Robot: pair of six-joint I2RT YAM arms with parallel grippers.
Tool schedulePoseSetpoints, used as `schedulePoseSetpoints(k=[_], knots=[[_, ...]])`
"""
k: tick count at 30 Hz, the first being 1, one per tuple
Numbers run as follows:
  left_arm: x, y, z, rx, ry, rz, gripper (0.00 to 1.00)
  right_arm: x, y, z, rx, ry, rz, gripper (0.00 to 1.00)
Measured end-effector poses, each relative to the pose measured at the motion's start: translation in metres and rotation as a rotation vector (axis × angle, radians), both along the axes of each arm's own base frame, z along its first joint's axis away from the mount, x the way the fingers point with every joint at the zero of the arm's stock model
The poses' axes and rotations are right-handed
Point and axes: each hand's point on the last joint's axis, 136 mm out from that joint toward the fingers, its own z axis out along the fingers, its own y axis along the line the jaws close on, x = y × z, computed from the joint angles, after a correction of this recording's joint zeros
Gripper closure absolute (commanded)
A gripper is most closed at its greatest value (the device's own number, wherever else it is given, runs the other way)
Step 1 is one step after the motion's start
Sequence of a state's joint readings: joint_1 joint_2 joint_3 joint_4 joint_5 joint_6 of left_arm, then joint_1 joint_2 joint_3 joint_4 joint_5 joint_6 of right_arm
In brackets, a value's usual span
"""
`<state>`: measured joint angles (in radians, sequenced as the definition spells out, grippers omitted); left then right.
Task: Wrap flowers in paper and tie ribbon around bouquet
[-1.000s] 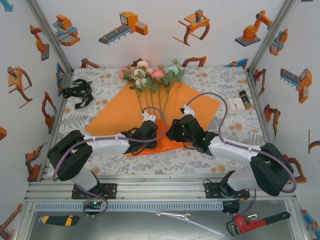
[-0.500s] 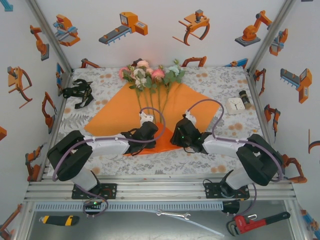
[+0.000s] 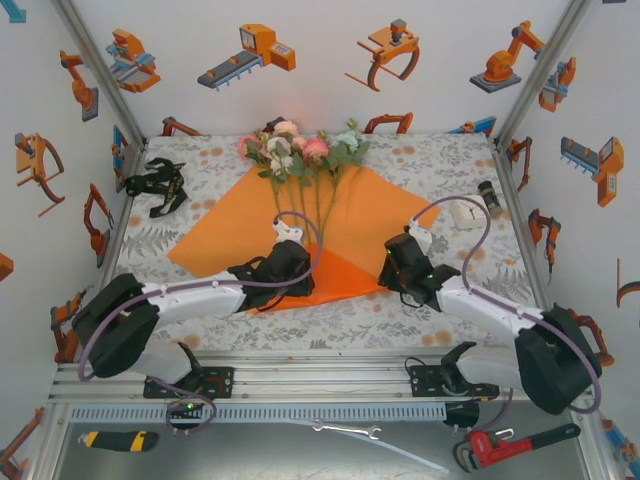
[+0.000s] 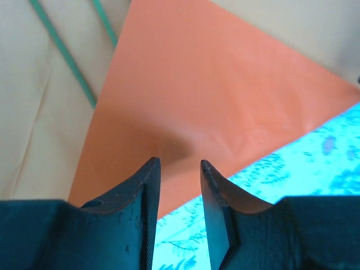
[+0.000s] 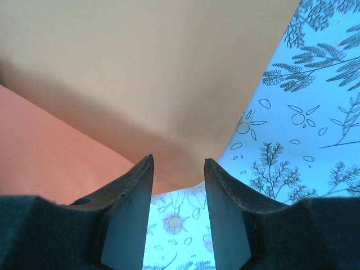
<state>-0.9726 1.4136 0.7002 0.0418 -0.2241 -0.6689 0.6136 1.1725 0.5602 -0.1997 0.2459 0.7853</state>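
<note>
On the floral tabletop [image 3: 430,160], flowers [image 3: 300,150] lie across the paper [image 3: 380,205]. The left gripper [image 4: 179,163] and right gripper [image 5: 178,158] hover at its near edge, both parted and empty.

paper [image 3: 380,205]: plain bright orange | flowers [image 3: 300,150]: pink, white, pale blue, green stems | tablecloth [image 3: 450,165]: white, grey leaf print | walls [image 3: 320,95]: white, orange robot pictures

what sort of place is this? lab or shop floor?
Probably a lab test cell: aluminium frame, white walls printed with robot cartoons, a floral tablecloth on the table, a pipe wrench on the front shelf.
</note>
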Motion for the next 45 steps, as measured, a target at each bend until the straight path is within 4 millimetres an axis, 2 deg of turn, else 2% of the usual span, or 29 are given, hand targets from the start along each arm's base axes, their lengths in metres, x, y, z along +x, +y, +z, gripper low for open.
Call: schedulePoseSetpoints(k=[2,5,8,11,14,18,22,27,31,37,43,45], knots=[[-0.004,-0.001,0.019,-0.047,-0.015,-0.012,0.62,-0.002,0.008,0.02,0.016,-0.034,0.03,0.57],[-0.012,-0.002,0.04,-0.109,-0.017,-0.028,0.63,-0.008,0.03,0.049,0.053,-0.091,0.098,0.58],[-0.023,-0.002,0.046,-0.142,0.007,-0.045,0.66,-0.019,0.055,0.058,0.094,-0.106,0.173,0.62],[-0.032,0.002,0.035,-0.133,0.052,-0.046,0.68,-0.032,0.084,0.047,0.121,-0.069,0.246,0.65],[-0.038,0.011,0.018,-0.084,0.094,-0.026,0.7,-0.04,0.104,0.026,0.127,-0.014,0.286,0.65],[-0.036,0.025,0.001,-0.013,0.106,0.027,0.7,-0.037,0.113,0.001,0.111,0.032,0.282,0.64],[-0.031,0.039,-0.013,0.053,0.114,0.077,0.7,-0.031,0.108,-0.013,0.081,0.044,0.251,0.64],[-0.028,0.062,-0.03,0.123,0.124,0.132,0.7,-0.024,0.077,-0.032,0.041,0.064,0.158,0.63],[-0.03,0.083,-0.048,0.175,0.143,0.17,0.7,-0.023,0.064,-0.033,0.039,0.053,0.121,0.63],[-0.028,0.088,-0.048,0.146,0.134,0.2,0.7,-0.025,0.047,-0.033,0.035,0.041,0.064,0.63],[-0.03,0.094,-0.048,0.09,0.127,0.242,0.7,-0.027,0.017,-0.034,0.049,0.033,-0.031,0.63],[-0.031,0.097,-0.047,0.078,0.127,0.261,0.66,-0.026,0.009,-0.033,0.057,0.031,-0.061,0.62]])
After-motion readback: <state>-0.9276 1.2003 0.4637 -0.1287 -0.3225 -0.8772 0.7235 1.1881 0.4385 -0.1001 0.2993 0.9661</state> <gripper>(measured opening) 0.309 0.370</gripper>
